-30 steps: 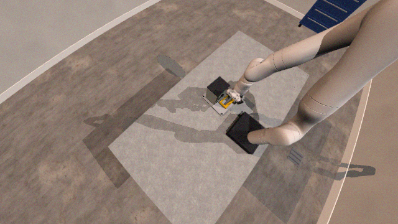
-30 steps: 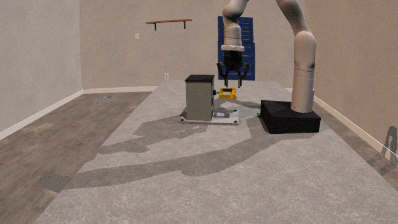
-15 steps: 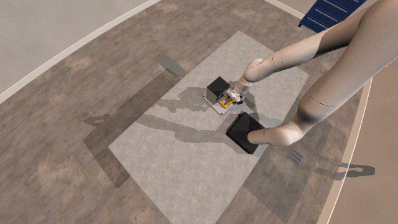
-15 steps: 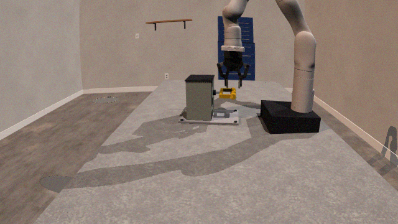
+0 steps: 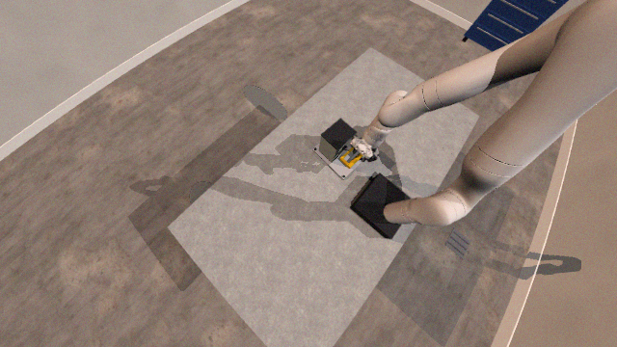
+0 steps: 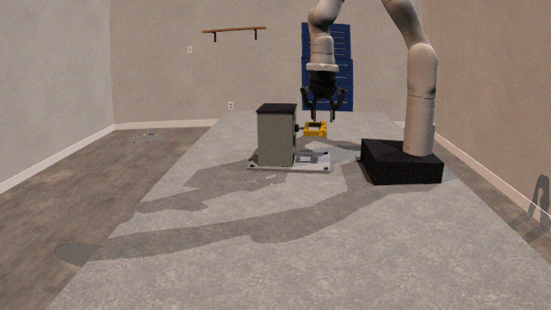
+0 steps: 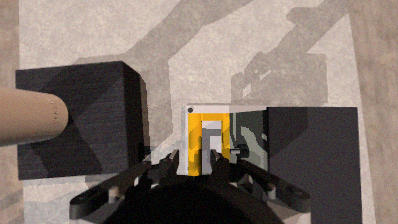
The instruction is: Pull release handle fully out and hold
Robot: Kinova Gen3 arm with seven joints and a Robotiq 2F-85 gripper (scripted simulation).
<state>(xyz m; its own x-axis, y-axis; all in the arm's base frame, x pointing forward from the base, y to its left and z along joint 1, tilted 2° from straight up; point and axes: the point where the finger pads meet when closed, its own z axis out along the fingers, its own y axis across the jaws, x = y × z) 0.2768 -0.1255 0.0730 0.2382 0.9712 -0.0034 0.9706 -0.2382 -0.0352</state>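
Note:
The yellow release handle [image 6: 314, 131] is a rectangular loop that sticks out from the side of a grey housing with a black top [image 6: 276, 134]. The housing stands on a pale base plate [image 6: 297, 165]. My gripper [image 6: 322, 117] points straight down just above the handle's outer end. Its fingers are partly open with nothing between them, and the tips hang a little above the grip. In the wrist view the handle [image 7: 210, 142] lies directly under the fingers, beside the housing [image 7: 310, 155]. In the overhead view the gripper [image 5: 362, 149] sits over the handle [image 5: 351, 162].
The arm's black pedestal [image 6: 400, 165] stands close to the right of the base plate and also shows in the wrist view [image 7: 80, 125]. A blue panel [image 6: 327, 65] leans on the back wall. A wooden shelf [image 6: 234, 30] hangs high on that wall.

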